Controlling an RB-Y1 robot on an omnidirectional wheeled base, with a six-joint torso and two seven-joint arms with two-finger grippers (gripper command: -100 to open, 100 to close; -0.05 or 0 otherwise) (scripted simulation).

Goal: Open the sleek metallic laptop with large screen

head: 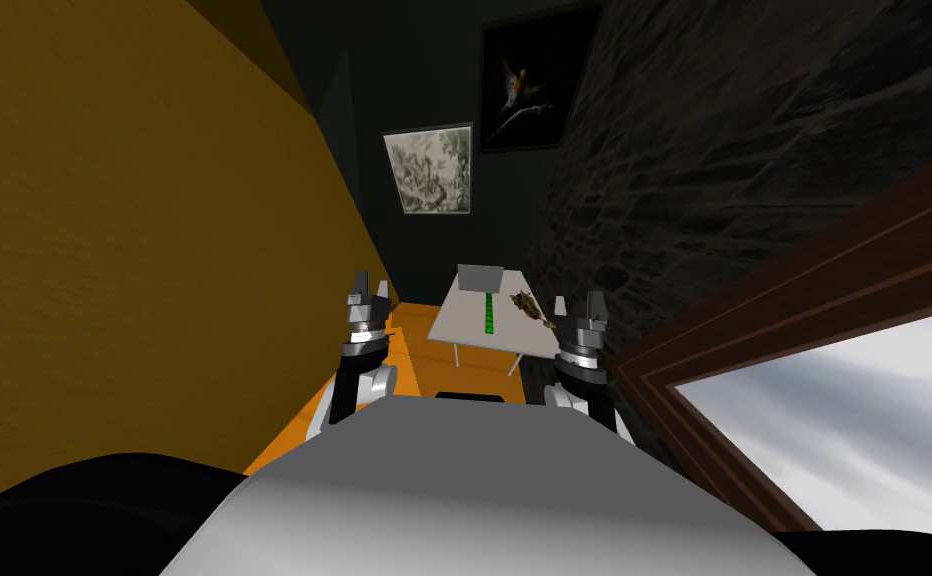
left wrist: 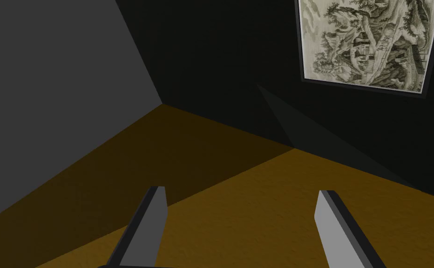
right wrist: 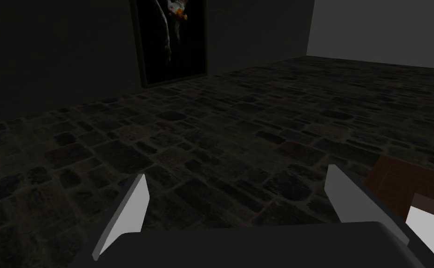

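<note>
A grey laptop [head: 480,278] stands at the far end of a white table [head: 464,325] ahead of me, its lid up as a flat grey panel facing me. My left gripper [head: 367,290] is raised on my left, well short of the table, and its fingers [left wrist: 153,218] stand open with nothing between them. My right gripper [head: 579,305] is raised at my right, near the table's right edge but lower and closer to me, fingers [right wrist: 132,209] open and empty.
A green strip [head: 489,312] lies along the table's middle and a brown object [head: 530,306] lies at its right side. An ochre wall [head: 154,250] runs close on my left, a dark stone wall [head: 714,170] and a wood-framed window [head: 834,400] on my right. The floor is orange.
</note>
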